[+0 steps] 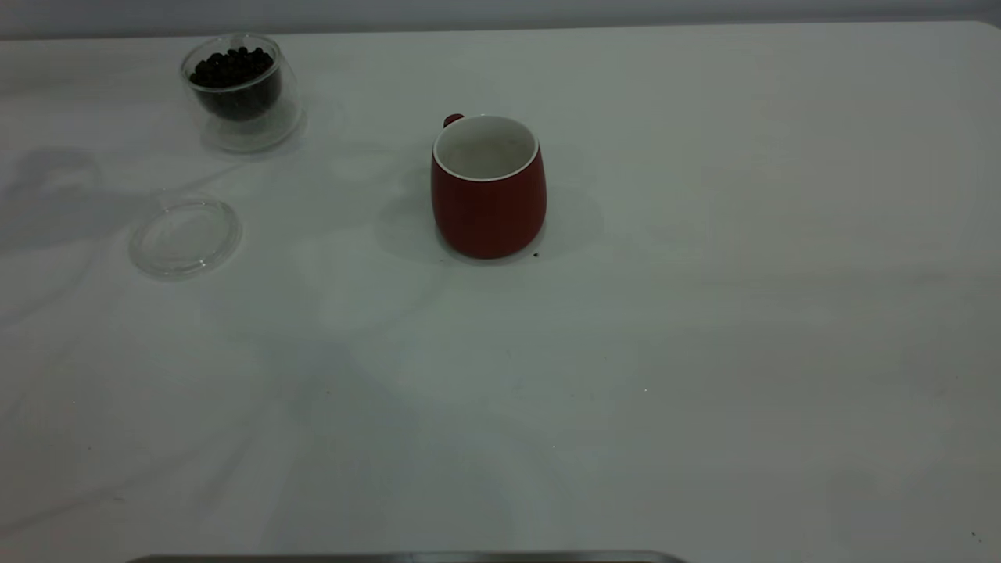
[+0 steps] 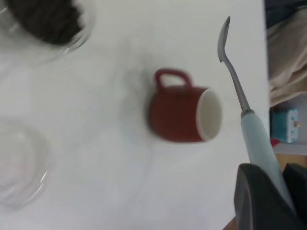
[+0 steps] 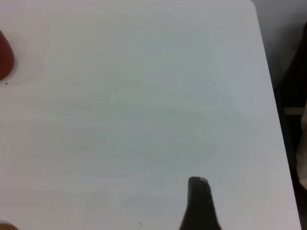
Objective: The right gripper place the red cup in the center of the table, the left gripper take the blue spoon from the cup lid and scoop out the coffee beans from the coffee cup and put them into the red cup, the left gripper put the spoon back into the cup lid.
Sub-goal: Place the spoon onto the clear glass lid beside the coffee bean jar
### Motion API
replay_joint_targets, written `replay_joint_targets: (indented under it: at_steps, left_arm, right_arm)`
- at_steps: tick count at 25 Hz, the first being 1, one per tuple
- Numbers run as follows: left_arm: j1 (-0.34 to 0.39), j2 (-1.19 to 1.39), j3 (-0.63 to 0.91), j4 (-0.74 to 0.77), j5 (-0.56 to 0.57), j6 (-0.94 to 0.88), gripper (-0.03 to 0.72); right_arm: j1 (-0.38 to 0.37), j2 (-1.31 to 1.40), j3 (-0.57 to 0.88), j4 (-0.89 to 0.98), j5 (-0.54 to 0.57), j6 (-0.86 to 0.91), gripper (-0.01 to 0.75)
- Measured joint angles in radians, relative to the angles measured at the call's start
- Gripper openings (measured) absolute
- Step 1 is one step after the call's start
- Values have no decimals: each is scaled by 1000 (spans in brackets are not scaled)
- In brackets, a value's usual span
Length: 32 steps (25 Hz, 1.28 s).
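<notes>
The red cup [image 1: 489, 195] stands upright near the middle of the table [image 1: 704, 313], its white inside looking empty. At the back left, the coffee cup [image 1: 238, 94] holds the coffee beans [image 1: 232, 68]. The cup lid [image 1: 185, 236] lies in front of it with nothing on it. Neither arm shows in the exterior view. In the left wrist view my left gripper [image 2: 276, 181] is shut on the pale handle of the blue spoon [image 2: 259, 139], held in the air beside the red cup [image 2: 182, 112]. My right gripper [image 3: 198, 191] hangs over bare table away from the red cup [image 3: 4, 55].
A dark speck [image 1: 536, 254] lies by the red cup's base. Beyond the table's edge, the left wrist view shows beige cloth [image 2: 288, 57] and a teal box [image 2: 284, 125]. A grey bar [image 1: 407, 557] runs along the table's front edge.
</notes>
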Motion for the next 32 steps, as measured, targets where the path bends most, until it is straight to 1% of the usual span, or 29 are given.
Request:
replay_joint_targets:
  at_steps: [5,10,17,22,28,32]
  left_arm:
    - [57,3,141,14,0,90,126]
    - [105,78,218,15,-2,139,126]
    - [118,191,221,14,-9,191,126]
    - [127,214,217,15,-30,213,126]
    - [203,219,191,45,-37,171,126]
    - [219,227,190,58,-39,168,126]
  right_arm:
    - [0,0,0,0,0,0,590]
    - [0,0,0,0,0,0,590]
    - [0,0,0,0,0,0,590]
    - [0,0,0,0,0,0,590]
    - [0,0,0,0,0,0,590]
    - [0,0,0,0,0,0,590]
